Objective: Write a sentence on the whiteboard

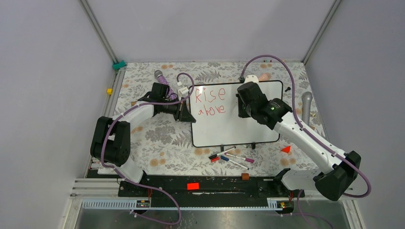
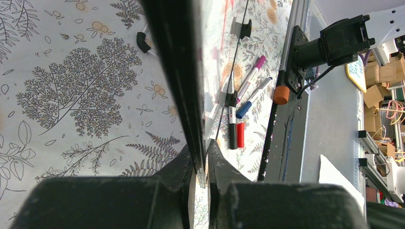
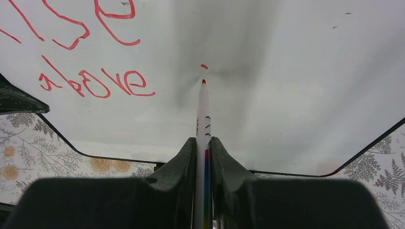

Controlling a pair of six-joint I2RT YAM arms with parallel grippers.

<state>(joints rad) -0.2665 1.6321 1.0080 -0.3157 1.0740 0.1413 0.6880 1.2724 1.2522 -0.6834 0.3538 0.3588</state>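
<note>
right gripper (image 3: 203,145) was pinched on the red marker (image 3: 203,109), shaft pointing up-board, tip just short of a small red dot (image 3: 204,66), right of "above" in the sentence (image 1: 211,110); left gripper (image 2: 201,155) was clamped on the whiteboard (image 1: 239,129) left rim, so the next stroke looked like the right arm's

Bright, even diffuse light; top view sharp. Soft grey shadow on whiteboard (image 3: 296,86) ahead of right tool (image 3: 204,141). Wrist views: near tool bodies blurred, slight edge distortion.
</note>
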